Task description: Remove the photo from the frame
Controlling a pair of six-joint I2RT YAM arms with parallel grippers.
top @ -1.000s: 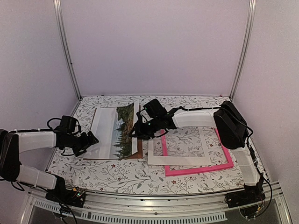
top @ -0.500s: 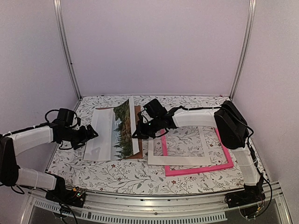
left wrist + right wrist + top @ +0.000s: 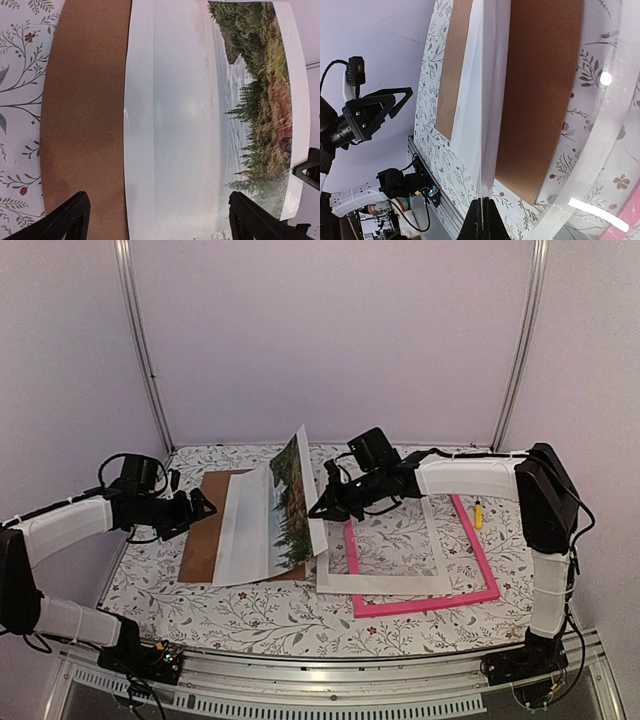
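The right end effector [image 3: 322, 508] is pinching the photo [image 3: 262, 525] by its 3 o'clock edge, holding that side raised off the board [image 3: 205, 530]. The photo's long axis is running 6 to 12 o'clock. The left end effector [image 3: 203, 506] is gaping wide and empty at the photo's 9 o'clock. The frame [image 3: 425, 604] is lying at its 4 o'clock.

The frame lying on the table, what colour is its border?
Bright pink; the frame shows best in the top external view.
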